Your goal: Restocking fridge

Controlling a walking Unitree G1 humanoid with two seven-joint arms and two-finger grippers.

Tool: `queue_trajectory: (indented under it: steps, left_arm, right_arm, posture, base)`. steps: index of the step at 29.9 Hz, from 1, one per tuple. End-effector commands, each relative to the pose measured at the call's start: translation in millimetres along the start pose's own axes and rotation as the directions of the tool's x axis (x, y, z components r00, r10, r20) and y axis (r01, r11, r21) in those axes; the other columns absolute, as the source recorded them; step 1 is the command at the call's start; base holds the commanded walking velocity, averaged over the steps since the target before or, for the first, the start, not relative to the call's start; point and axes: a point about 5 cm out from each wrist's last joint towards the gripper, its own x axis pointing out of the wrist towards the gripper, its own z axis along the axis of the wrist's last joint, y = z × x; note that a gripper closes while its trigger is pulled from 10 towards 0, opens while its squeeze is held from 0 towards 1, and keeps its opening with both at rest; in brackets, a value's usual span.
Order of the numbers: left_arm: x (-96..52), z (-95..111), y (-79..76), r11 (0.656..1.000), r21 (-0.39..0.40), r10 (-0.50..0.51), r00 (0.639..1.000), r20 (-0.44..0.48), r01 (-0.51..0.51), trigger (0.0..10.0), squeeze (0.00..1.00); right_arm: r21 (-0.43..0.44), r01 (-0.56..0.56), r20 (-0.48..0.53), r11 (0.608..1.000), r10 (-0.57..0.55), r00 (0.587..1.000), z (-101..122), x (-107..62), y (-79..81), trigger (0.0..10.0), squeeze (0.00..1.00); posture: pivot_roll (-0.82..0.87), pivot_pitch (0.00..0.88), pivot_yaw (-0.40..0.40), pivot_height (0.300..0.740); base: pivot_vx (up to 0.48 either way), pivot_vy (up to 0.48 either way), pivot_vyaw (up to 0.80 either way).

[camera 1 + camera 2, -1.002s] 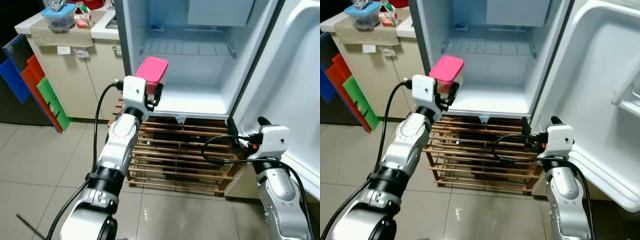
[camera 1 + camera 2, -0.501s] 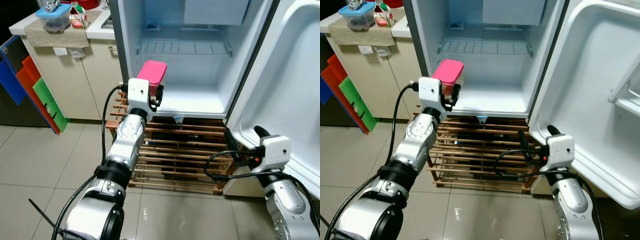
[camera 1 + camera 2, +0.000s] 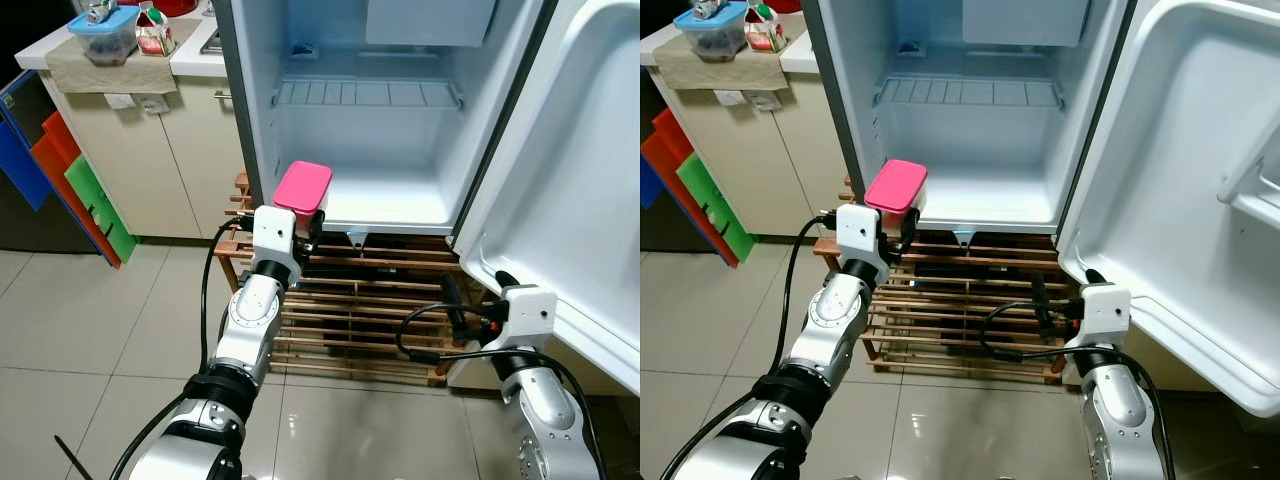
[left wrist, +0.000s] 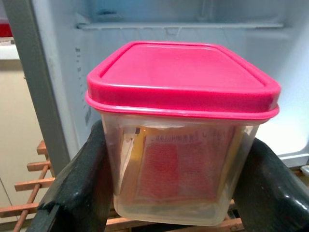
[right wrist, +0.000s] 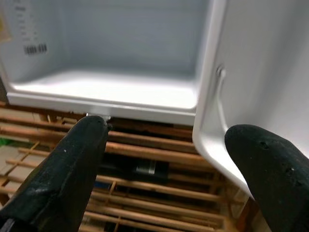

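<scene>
Wide open, the fridge (image 3: 400,150) stands on a slatted wooden rack (image 3: 350,310), its door (image 3: 590,190) swung to the robot's right, its wire shelf (image 3: 365,93) and white floor (image 3: 390,205) bare. Beside it, on a counter (image 3: 190,55) to the left, wait a blue-lidded box (image 3: 105,30) and a small carton (image 3: 155,38). The step in hand looks like the carry-in: the left gripper (image 3: 303,215) is clamped on a tub (image 3: 302,188) with a pink lid, one black finger (image 4: 82,179) pressed to each clear side wall, holding it just outside the fridge's lower left front corner, about level with the floor's lip. The tub sits upright, lid up, and is squarish, so no long axis stands out; a red packet shows through its wall, which faces the wrist camera. Next, by this reading, the arm must push forward and a little to the right, over the lip and past the left wall, then set the tub flat before letting go. The right gripper (image 5: 164,159) hangs low near the door's bottom corner, fingers spread wide and holding nothing.
</scene>
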Motion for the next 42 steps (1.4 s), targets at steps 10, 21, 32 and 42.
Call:
queue_trajectory:
  steps: [10,21,32,42]
  left_arm:
    - [-21.5,-21,16.4,0.999,0.041,0.031,0.999,-0.041,-0.03,10.0,0.0]
    - [-9.9,-15,13.0,0.997,0.074,0.021,0.998,-0.051,-0.017,10.0,0.0]
    - [-0.3,-10,7.4,0.998,0.061,0.007,0.999,-0.051,-0.004,10.0,0.0]
    - [4.9,-5,9.2,0.995,0.094,0.038,0.998,-0.044,-0.034,10.0,0.0]
  right_arm:
    - [-0.009,0.061,0.0,0.998,-0.061,0.998,-6,0.6,-10.9,10.0,0.0]
    - [-0.045,-0.057,-0.01,0.997,0.056,0.998,-10,1.5,5.5,10.0,0.0]
    - [-0.056,-0.078,0.011,0.995,0.079,0.997,11,23.8,16.7,10.0,0.0]
    - [-0.082,-0.162,0.014,0.983,0.164,0.986,36,27.5,34.5,10.0,0.0]
  posture:
    - [-0.16,0.011,0.041,0.74]
    - [-0.15,0.01,0.024,0.74]
    - [-0.17,0.0,0.03,0.74]
    - [-0.19,0.005,0.024,0.74]
  base:
    - [0.0,0.0,0.0]
    - [0.197,0.0,0.0]
    - [0.434,0.0,0.0]
    - [0.35,0.151,0.0]
